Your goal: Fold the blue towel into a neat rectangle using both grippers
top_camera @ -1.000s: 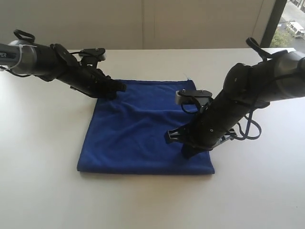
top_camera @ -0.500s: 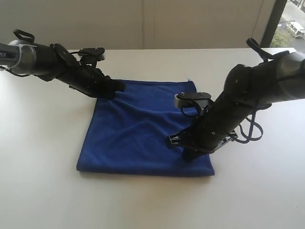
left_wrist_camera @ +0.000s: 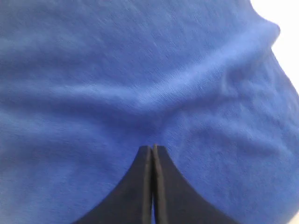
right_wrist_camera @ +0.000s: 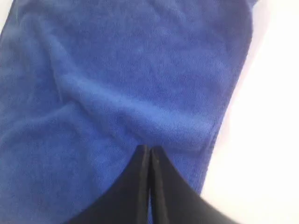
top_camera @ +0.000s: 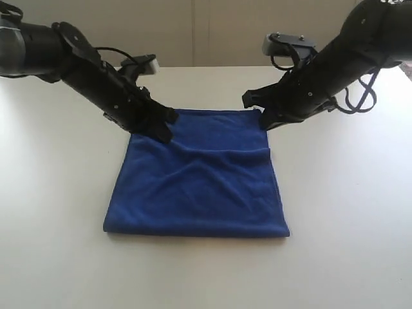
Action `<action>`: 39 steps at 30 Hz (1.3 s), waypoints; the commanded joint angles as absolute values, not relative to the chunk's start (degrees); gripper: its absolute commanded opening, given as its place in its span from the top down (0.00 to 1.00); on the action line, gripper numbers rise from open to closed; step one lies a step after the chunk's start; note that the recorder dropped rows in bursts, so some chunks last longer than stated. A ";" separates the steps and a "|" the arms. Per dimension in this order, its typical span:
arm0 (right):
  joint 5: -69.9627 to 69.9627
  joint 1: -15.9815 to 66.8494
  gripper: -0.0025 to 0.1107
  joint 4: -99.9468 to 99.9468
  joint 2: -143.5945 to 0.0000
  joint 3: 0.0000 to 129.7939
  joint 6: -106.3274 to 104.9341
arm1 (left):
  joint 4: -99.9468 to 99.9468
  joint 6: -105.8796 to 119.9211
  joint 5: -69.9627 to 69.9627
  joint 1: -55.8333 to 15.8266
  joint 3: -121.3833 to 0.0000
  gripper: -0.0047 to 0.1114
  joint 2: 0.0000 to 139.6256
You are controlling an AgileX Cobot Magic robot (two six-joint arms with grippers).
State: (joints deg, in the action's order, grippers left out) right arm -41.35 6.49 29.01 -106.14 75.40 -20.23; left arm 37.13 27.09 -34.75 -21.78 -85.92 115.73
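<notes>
The blue towel (top_camera: 199,190) lies flat on the white table as a rough square, with a raised crease (top_camera: 225,153) running across its far half. My left gripper (top_camera: 165,131) is shut, and its tip hovers over the towel's far left part. My right gripper (top_camera: 264,120) is shut at the far right corner. In the left wrist view the closed jaws (left_wrist_camera: 152,148) hover above rumpled blue towel (left_wrist_camera: 140,70). In the right wrist view the closed jaws (right_wrist_camera: 148,148) hover above the towel (right_wrist_camera: 117,70) beside its hemmed edge (right_wrist_camera: 233,93). No cloth shows between either pair of jaws.
The white table (top_camera: 58,257) extends on all sides of the towel. A pale wall (top_camera: 212,32) stands behind its far edge. Black cables (top_camera: 360,100) loop off the right arm.
My right gripper has swung from the towel's near right part up to its far right corner. The left arm has lifted and steepened, its tip rising and shifting over the towel's far left part.
</notes>
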 commanded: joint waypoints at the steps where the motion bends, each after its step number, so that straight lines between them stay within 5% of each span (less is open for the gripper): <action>1: -48.14 7.40 0.98 28.51 -108.26 74.96 -21.23 | 34.36 23.07 -33.99 -27.12 -81.91 0.96 115.24; 14: -35.17 13.63 0.98 28.40 -102.27 57.35 -18.80 | 7.02 -3.08 -32.59 -29.99 -72.20 0.96 105.49; 39: -32.89 17.04 0.98 20.04 -97.93 49.84 -7.11 | 3.93 -3.59 -30.08 -33.95 -60.71 0.96 99.00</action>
